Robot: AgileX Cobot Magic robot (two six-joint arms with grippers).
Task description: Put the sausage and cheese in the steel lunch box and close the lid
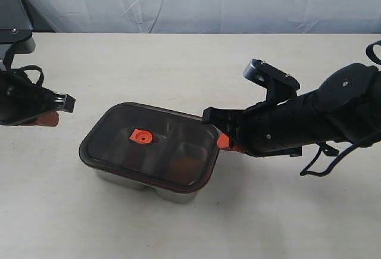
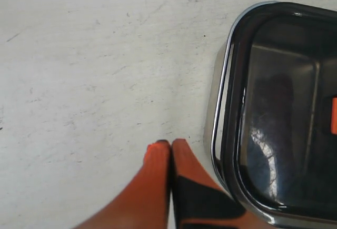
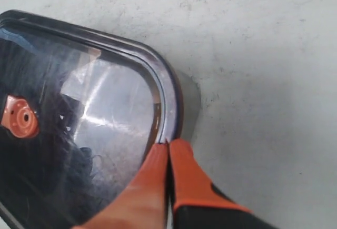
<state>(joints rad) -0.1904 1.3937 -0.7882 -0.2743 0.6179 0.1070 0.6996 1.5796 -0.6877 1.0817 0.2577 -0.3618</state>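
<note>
Lid [image 1: 152, 146] already laid over the steel lunch box [image 1: 172, 194] in the middle of the desk [image 1: 178, 62], orange tab [image 1: 141, 136] facing up, long axis running across the exterior view from the left arm's side to the right arm's. Right claw [image 1: 223, 142] pinched closed with nothing in it, tips touching the lid's rim at the corner of the end nearest that arm; plainly the nearer of the two. Left claw [image 1: 47, 119] likewise closed and empty, apart from the opposite end. Probably left to do: pressing the lid home, judging by its overhang at the front; seated or not, cannot tell. Cheese [image 1: 187, 167] only an orange blur through the smoky plastic, in the compartment nearer the right arm; sausage not made out in any view. Tip-to-rim contact shown by the right wrist view alone; bare steel rim under the lid, and desk between tips and box, by the left wrist view
</note>
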